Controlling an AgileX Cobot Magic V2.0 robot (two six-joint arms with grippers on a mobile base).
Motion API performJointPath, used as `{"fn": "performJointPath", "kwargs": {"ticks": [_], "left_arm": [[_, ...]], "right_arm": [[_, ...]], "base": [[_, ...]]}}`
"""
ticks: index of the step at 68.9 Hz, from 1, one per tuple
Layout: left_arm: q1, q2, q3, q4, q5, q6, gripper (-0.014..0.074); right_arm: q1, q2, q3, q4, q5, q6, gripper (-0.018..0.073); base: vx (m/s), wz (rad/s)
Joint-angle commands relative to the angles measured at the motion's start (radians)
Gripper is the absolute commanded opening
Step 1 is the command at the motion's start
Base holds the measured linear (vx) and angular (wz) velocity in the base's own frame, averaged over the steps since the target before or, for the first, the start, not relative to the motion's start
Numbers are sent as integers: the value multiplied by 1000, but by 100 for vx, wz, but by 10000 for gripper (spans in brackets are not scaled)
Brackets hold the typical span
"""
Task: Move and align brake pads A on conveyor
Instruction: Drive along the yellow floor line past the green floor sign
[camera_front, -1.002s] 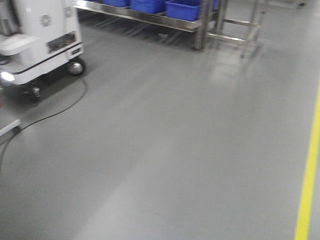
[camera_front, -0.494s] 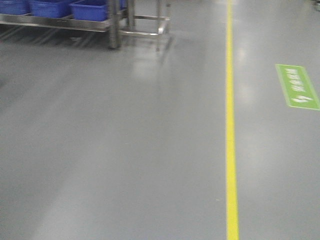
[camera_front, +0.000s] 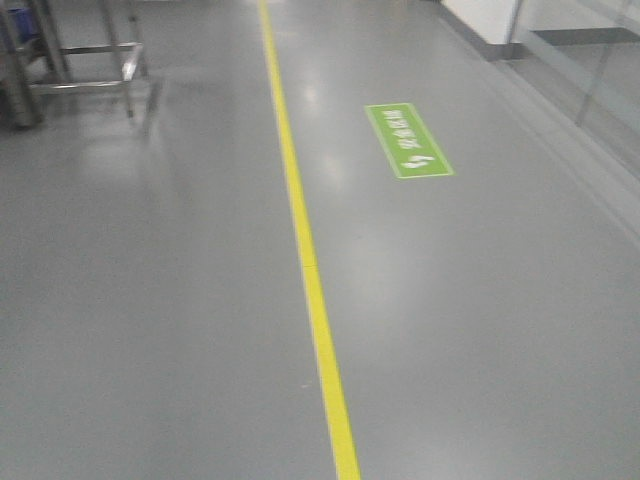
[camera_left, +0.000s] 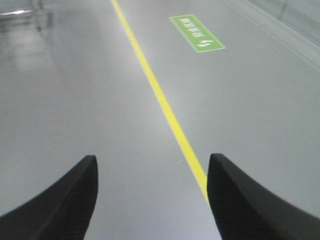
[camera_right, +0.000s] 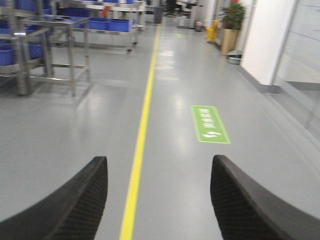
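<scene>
Zero brake pads were caught in any view, conveyor neither; just grey floor (camera_front: 150, 300), a yellow line (camera_front: 310, 270) down the middle, green sign (camera_front: 408, 140) at upper right, metal racks with blue bins at left and a glass and white wall at right. Left gripper (camera_left: 152, 160) and right gripper (camera_right: 160, 159) were spread wide, nothing gripped or touched.

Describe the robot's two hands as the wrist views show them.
The left hand and right hand look alike: each has two matte black fingers, broad and curved, tapering to rounded tips, with a finely textured surface. No cables or markings show.
</scene>
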Motion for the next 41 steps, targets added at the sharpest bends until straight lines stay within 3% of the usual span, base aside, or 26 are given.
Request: {"fn": "performJointPath", "kwargs": {"ticks": [1, 20, 41], "left_arm": [[-4, 13, -24, -7, -67, -4, 443], [-4, 13, -24, -7, -67, -4, 443], [-4, 13, -24, -7, -67, -4, 443]], "right_arm": [[-6, 11, -25, -9, -81, -1, 429], [-6, 11, -25, -9, -81, -1, 429], [-6, 11, -25, -9, -81, -1, 429]], "base": [[6, -65], [10, -42], [20, -7]]}}
